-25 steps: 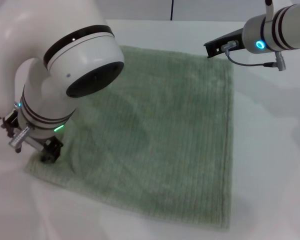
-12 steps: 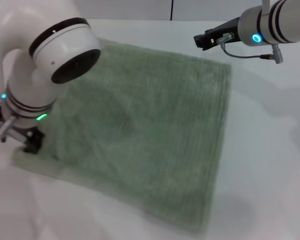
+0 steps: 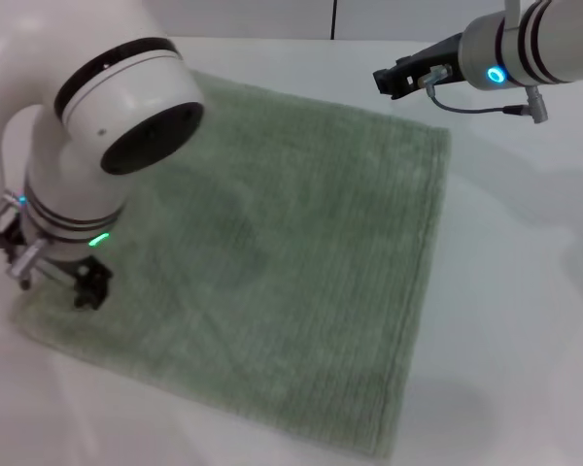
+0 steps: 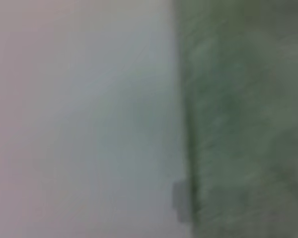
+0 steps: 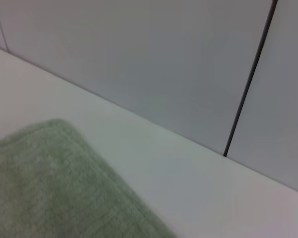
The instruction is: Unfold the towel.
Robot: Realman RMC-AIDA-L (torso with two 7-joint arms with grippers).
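The pale sage-green towel [image 3: 291,252] lies spread out flat in a single layer on the white table, with its ribbed lines and hem showing. My left gripper [image 3: 78,289] is low at the towel's near left corner, under the big white arm. My right gripper [image 3: 389,80] hangs above the far right corner of the towel, apart from it. The left wrist view shows the towel's edge [image 4: 243,119] against the table. The right wrist view shows a rounded towel corner [image 5: 49,183].
The white table [image 3: 525,291] runs bare to the right of the towel and along the front. A pale wall with a dark vertical seam [image 5: 248,79] stands behind the table's far edge.
The towel has slid to the left and its near left corner was drawn outward. My left arm moved left, then slightly back. My right gripper moved left and lifted off the far right corner.
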